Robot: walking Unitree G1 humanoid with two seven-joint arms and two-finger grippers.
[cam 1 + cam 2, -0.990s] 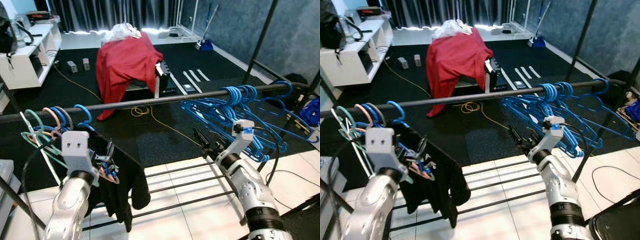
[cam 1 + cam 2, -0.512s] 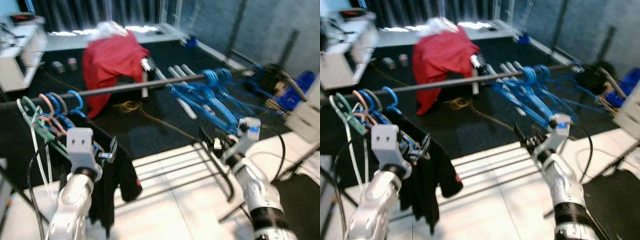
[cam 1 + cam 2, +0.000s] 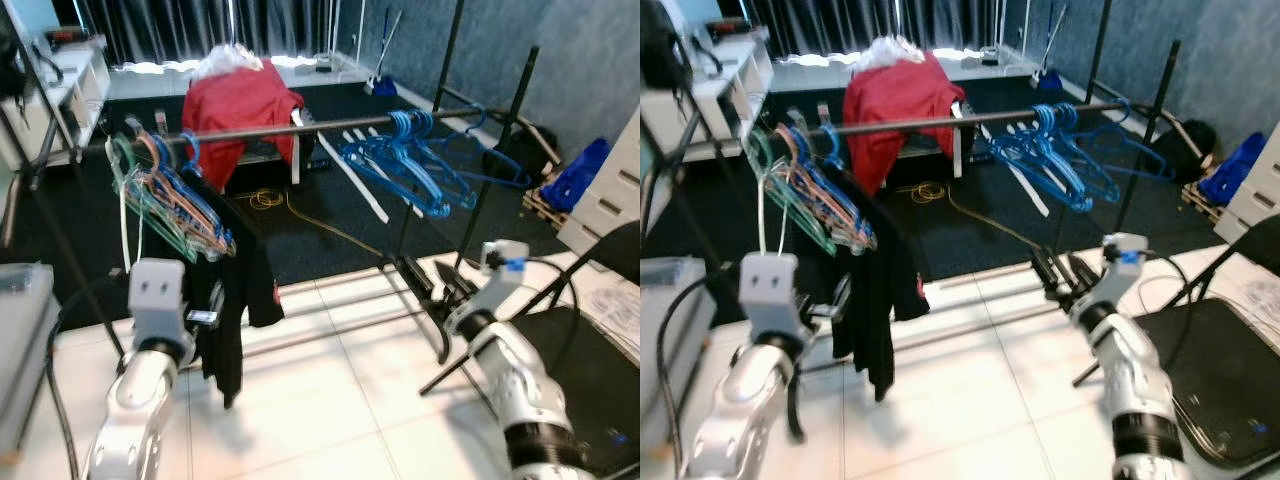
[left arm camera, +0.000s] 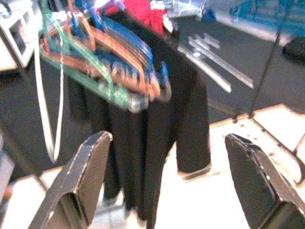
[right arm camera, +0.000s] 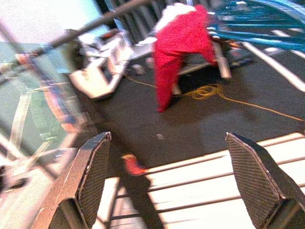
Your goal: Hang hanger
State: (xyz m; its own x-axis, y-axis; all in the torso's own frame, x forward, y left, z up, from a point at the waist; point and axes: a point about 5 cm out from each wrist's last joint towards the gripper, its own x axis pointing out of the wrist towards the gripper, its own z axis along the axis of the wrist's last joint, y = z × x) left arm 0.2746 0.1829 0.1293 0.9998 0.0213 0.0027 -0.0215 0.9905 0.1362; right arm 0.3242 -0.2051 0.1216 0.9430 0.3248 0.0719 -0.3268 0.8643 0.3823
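Both grippers empty before the clothes rail

Left gripper (image 4: 162,186) and right gripper (image 5: 167,181) hold fingers spread, ungrasping; hangers (image 3: 170,205) already hook the rail (image 3: 300,127), black garment (image 3: 235,290) draping beneath.

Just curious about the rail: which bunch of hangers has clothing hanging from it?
The mixed-colour bunch at the rail's left end; a black garment hangs there. The all-blue bunch further right is bare.

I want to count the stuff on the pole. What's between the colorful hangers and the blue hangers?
Just bare pole between the colorful hangers and blue hangers, seen from the head views.
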